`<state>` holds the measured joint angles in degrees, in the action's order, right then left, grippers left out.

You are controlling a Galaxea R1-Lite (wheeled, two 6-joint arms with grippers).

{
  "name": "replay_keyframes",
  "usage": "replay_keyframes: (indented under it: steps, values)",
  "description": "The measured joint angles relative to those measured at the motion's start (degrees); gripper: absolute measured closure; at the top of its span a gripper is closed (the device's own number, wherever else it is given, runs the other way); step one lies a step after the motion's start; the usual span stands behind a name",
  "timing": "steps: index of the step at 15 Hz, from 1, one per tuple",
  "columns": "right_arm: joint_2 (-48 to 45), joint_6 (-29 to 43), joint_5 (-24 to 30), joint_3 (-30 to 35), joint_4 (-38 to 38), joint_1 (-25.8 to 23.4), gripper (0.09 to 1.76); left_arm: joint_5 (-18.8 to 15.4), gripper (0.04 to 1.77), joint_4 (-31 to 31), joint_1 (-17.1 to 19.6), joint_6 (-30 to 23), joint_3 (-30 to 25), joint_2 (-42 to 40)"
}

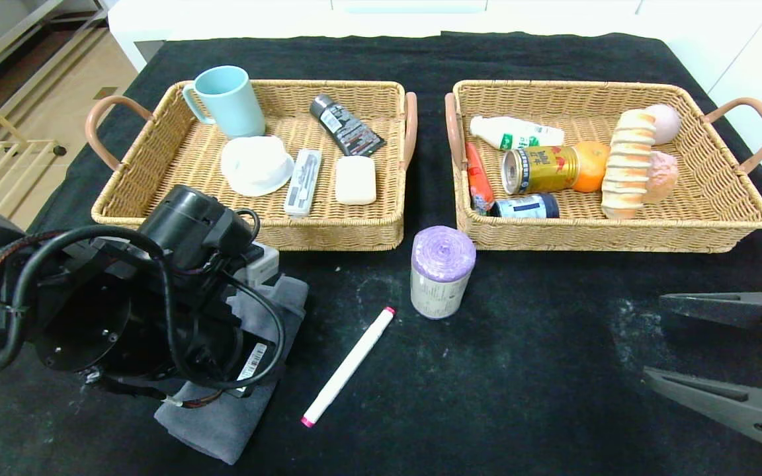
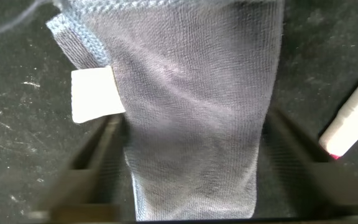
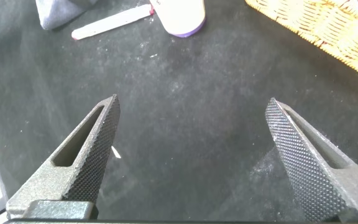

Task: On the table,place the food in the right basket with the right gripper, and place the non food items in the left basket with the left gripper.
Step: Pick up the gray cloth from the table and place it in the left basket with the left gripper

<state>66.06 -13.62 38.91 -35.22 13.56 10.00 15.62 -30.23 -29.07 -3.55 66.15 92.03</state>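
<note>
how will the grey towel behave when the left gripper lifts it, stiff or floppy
Probably floppy: the grey towel is soft knit cloth, folded, so its ends would likely droop and unfold. Likely light. The left gripper straddles its middle, so it may sag either side.

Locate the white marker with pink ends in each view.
Head view: white marker on the table, between grey towel and purple-topped roll.
Left wrist view: one end at picture edge, beside the towel.
Right wrist view: far off.
Shared landmark: the towel.

Left arm [image 1: 156, 297] over grey towel [image 1: 235, 423], end effector hidden, maybe touching; marker [image 1: 348, 365], purple-topped roll [image 1: 442, 271] alongside.
</note>
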Motion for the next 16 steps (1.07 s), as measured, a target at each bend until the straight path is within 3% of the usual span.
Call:
replay_keyframes:
  steps: [3, 5, 7, 16]
  values:
    - [0.45, 0.11, -0.02, 0.05, 1.74, 0.0, 0.14, -0.05, 0.86, 0.16, -0.02, 0.0, -0.18, 0.34]
    - [0.72, 0.11, -0.05, 0.2, 1.85, 0.0, 0.14, 0.0, 1.03, 0.16, -0.02, 0.0, -0.2, 0.45]
    - [0.98, 0.06, 0.04, 0.28, 1.95, 0.0, 0.14, 0.01, 1.57, 0.11, -0.02, 0.0, -0.2, 0.48]
    - [1.41, -0.05, 0.04, 0.57, 2.07, 0.0, 0.14, 0.06, 1.57, -0.05, -0.35, -0.09, -0.27, 0.78]
